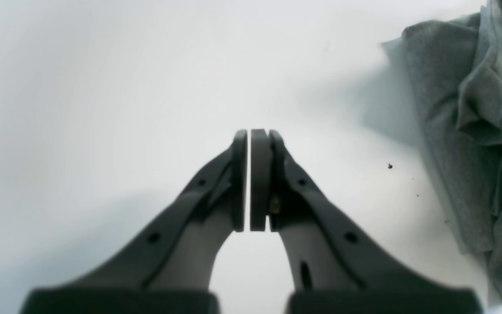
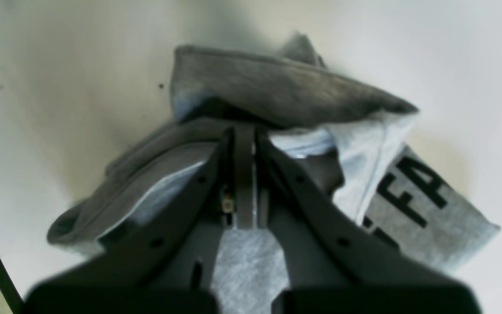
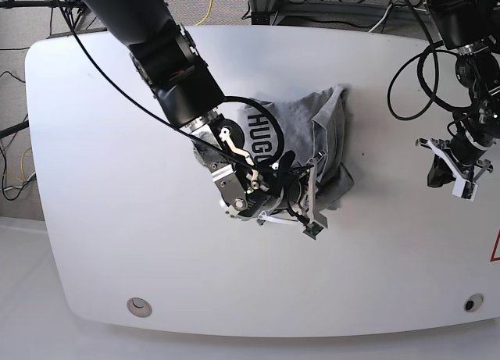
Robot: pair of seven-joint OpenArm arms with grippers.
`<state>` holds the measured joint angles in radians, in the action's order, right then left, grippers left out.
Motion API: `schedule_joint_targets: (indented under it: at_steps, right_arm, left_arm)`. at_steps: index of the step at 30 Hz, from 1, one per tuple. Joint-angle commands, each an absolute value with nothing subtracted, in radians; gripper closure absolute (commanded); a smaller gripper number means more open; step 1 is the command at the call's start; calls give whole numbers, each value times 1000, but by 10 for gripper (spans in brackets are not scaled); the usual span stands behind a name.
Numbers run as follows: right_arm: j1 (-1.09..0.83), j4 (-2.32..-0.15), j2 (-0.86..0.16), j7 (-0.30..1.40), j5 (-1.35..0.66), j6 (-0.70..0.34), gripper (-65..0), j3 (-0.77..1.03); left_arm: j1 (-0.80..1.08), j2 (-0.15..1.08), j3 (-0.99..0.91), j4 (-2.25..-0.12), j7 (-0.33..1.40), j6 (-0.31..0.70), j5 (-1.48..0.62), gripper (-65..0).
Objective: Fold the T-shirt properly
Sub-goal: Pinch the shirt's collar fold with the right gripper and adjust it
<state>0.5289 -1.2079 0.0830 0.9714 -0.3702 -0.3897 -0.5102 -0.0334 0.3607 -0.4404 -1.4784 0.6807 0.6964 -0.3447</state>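
Grey cotton bunches mid-tabletop (image 3: 94,180) as the right hand (image 2: 245,131) hovers shut and empty above the crumpled T-shirt (image 2: 277,93); the left hand (image 1: 250,133), clenched on nothing, hangs well apart, the shirt lying off to its side.

A white table (image 3: 101,219) with rounded corners fills most of the base view; two small round fittings (image 3: 139,304) sit near its front edge. Beyond the far edge, loose cables (image 3: 16,180) trail over a grey floor (image 3: 16,251). Light is even and soft.
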Motion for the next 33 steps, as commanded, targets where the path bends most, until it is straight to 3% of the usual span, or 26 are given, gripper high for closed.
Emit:
schedule_joint_targets:
  at_steps: [1, 5, 14, 17, 21, 33]
  right_arm:
    - [564, -1225, 82, 958, -378, -389, 0, -506]
    - [567, -1230, 59, 1003, -383, -389, -31, -504]
    - [567, -1325, 21, 1038, -386, -389, -328, -503]
    - [564, -1342, 16, 1038, -383, -389, -389, -495]
    - [562, -1337, 18, 1036, -378, -389, -427, -456]
    - [565, -1185, 18, 909, -377, -390, -425, -450]
  left_arm:
    - [-48, 380, -447, -1494, 653, 698, -363, 0]
    - [-48, 380, -447, -1494, 653, 698, -363, 0]
    - [-48, 377, -441, -1494, 653, 698, -363, 0]
    - [-50, 375, -440, -1494, 653, 698, -363, 0]
    - [-50, 375, -440, -1494, 653, 698, -363, 0]
    - [-50, 375, -443, -1492, 653, 698, -363, 0]
